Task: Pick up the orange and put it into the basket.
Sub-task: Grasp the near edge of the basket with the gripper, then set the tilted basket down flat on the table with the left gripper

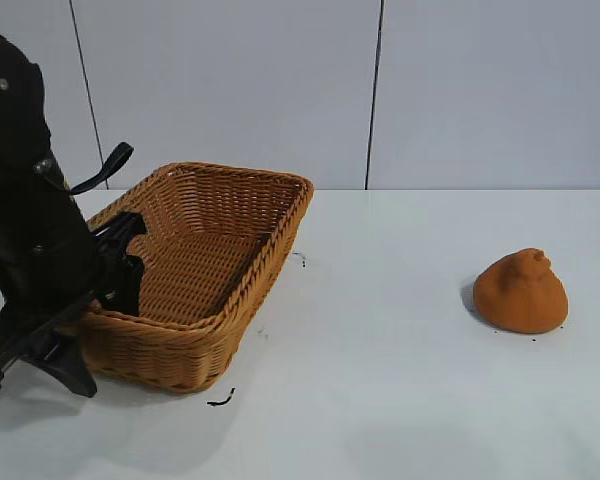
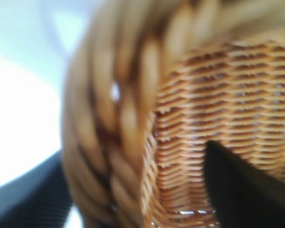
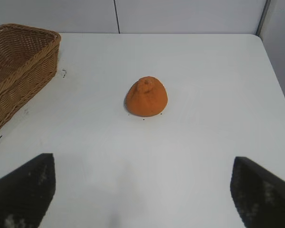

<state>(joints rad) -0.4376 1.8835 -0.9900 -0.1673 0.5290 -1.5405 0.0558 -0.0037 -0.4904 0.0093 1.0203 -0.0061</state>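
The orange [image 1: 520, 292] is a matte burnt-orange lump with a knobbly top, sitting on the white table at the right. It also shows in the right wrist view [image 3: 147, 97]. The tan wicker basket [image 1: 280, 230] stands at the left, with nothing visible inside. My left gripper [image 1: 123, 262] straddles the basket's left rim. In the left wrist view the braided rim [image 2: 118, 142] sits between the two dark fingers of my left gripper [image 2: 133, 156], one outside and one inside the basket. My right gripper [image 3: 142, 190] is open well short of the orange and holds nothing; it is out of the exterior view.
A small black mark [image 1: 220, 400] lies on the table in front of the basket. Bare white tabletop [image 1: 380, 330] separates the basket from the orange. The table's edge [image 3: 275, 71] runs beyond the orange in the right wrist view. Pale wall panels stand behind.
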